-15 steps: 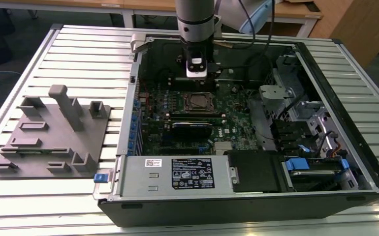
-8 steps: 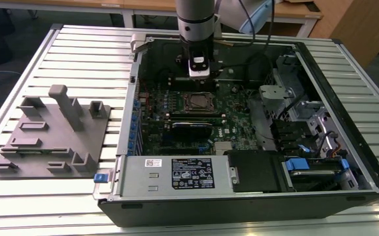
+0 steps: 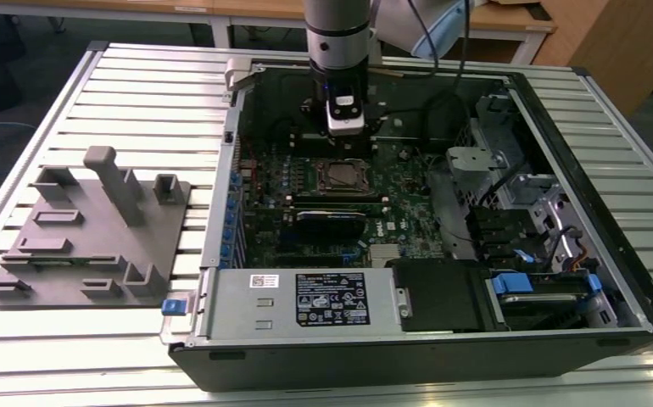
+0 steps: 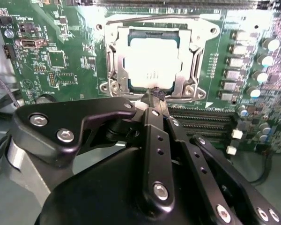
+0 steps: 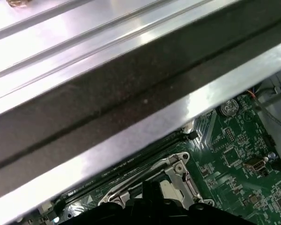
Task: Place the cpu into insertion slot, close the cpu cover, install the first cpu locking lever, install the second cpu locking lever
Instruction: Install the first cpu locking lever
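Observation:
The cpu (image 4: 152,56) lies flat in the insertion slot (image 4: 210,33) on the green board, its pale metal top facing up. The silver cpu cover (image 4: 113,56) lies down around it, framing the chip. A thin lever rod (image 4: 164,18) runs along one side of the socket. My gripper (image 4: 155,93) is shut, with its black fingertips together just at the socket's near edge and nothing visible between them. In the exterior view the gripper (image 3: 346,134) hangs inside the open computer case, just behind the cpu (image 3: 342,175). The first wrist view shows the cover's corner (image 5: 175,171).
A grey box with a label (image 3: 304,297) sits at the case's front. A grey fixture plate (image 3: 89,229) stands on the slatted table at the exterior view's left. Long black slots (image 4: 201,119) and capacitors (image 4: 262,61) flank the socket. The case wall (image 5: 131,93) runs close by.

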Controlling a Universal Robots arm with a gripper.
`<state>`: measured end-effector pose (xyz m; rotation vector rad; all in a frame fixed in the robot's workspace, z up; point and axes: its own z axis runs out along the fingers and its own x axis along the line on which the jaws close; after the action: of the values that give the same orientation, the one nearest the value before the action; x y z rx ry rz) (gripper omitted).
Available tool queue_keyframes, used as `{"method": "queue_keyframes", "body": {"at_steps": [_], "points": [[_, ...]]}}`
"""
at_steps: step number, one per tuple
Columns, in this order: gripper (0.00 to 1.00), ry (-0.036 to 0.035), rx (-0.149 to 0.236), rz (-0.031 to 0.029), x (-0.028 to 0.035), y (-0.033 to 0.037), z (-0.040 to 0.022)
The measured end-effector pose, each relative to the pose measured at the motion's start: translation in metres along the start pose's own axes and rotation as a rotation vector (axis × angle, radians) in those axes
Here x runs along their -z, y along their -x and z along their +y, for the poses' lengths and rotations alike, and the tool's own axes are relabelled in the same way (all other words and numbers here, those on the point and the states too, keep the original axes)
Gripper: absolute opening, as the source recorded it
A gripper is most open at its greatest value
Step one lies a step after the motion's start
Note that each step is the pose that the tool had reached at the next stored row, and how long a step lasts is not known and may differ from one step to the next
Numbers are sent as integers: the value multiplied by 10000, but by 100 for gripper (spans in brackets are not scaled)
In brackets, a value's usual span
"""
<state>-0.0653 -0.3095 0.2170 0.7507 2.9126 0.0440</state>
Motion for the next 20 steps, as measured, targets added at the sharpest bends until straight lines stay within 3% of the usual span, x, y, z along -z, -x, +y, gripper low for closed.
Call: {"method": "queue_keyframes", "body": {"at_steps": [3,15,20], "points": [[10,9,254,12,1,0,-1],[10,186,1689,100,-11,11,5],[10,205,1844,114,-15,25,12]]}}
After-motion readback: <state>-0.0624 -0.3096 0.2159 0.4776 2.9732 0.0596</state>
